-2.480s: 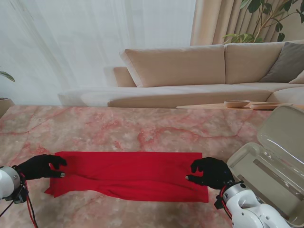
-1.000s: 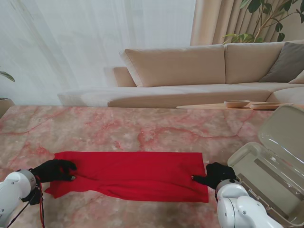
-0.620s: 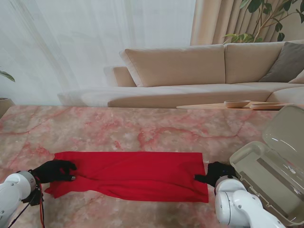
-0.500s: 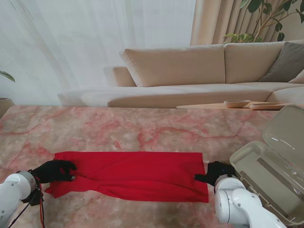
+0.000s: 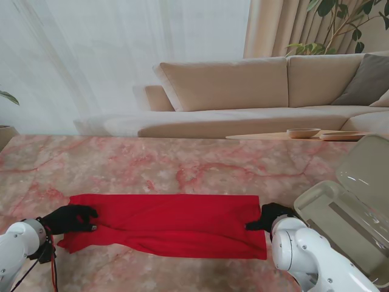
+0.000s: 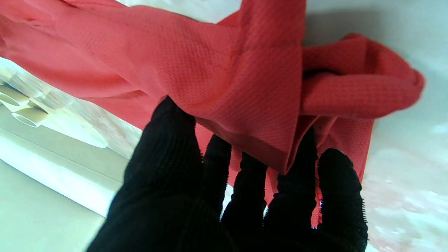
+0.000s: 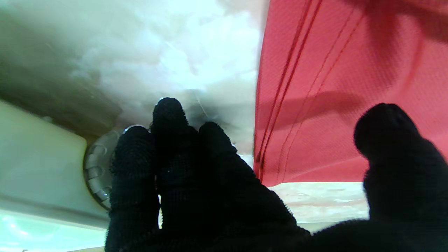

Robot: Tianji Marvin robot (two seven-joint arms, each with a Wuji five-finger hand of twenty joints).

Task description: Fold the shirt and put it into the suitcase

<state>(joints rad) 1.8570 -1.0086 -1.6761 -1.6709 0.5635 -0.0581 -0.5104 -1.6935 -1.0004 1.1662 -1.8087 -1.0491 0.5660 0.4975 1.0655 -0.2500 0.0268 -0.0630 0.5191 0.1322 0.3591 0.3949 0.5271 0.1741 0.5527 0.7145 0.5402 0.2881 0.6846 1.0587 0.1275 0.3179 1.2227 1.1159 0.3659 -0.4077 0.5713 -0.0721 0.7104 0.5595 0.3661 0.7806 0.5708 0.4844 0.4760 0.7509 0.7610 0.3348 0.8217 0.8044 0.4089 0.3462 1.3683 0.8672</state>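
My right hand (image 5: 271, 216) has slid off the red shirt (image 5: 170, 224) to its right edge, beside the suitcase (image 5: 340, 225). My left hand (image 5: 70, 219) has drawn nearer to me, closed on the shirt's left end.

Stand view high behind the arms, looking down the table (image 5: 182, 164) toward a sofa (image 5: 243, 91), both wrist views close along black fingers, all sharing the shirt (image 5: 170, 222).

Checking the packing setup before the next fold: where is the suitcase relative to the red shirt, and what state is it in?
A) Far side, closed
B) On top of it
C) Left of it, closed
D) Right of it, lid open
D: the suitcase sits right of the shirt, lid raised.
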